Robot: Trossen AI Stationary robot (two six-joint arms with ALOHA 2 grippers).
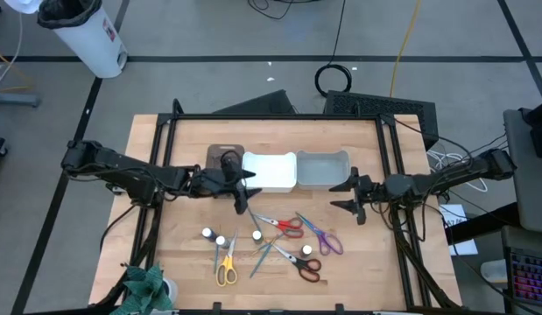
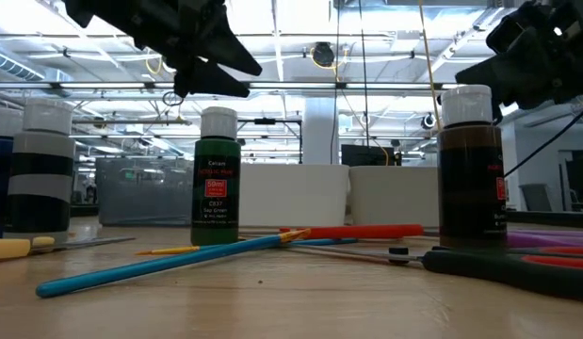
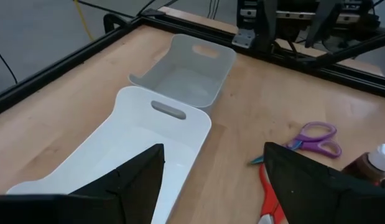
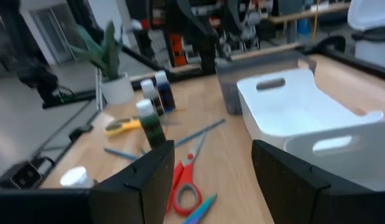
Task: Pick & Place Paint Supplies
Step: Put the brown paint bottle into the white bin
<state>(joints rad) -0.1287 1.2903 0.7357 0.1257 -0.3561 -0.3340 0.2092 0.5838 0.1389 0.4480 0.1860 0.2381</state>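
Note:
The paint supplies lie loose on the table's near half: white-capped bottles (image 1: 221,240), red scissors (image 1: 286,226), purple scissors (image 1: 325,236), yellow scissors (image 1: 225,268), black scissors (image 1: 304,264) and teal brushes (image 1: 265,254). My left gripper (image 1: 249,190) hovers open at the white bin's near left corner, above the table. My right gripper (image 1: 343,194) hovers open just near the grey bin's right end. The left wrist view shows the open left gripper (image 3: 214,162) over the white bin (image 3: 148,143). The right gripper (image 4: 211,155) looks toward the red scissors (image 4: 186,180) and a green bottle (image 4: 148,121).
Three bins stand in a row at mid table: brown bin (image 1: 225,157), white bin (image 1: 271,171), grey bin (image 1: 323,169). A potted plant (image 1: 148,289) sits at the near left corner. A black frame rail (image 1: 279,116) borders the table. Bare wood lies right of the purple scissors.

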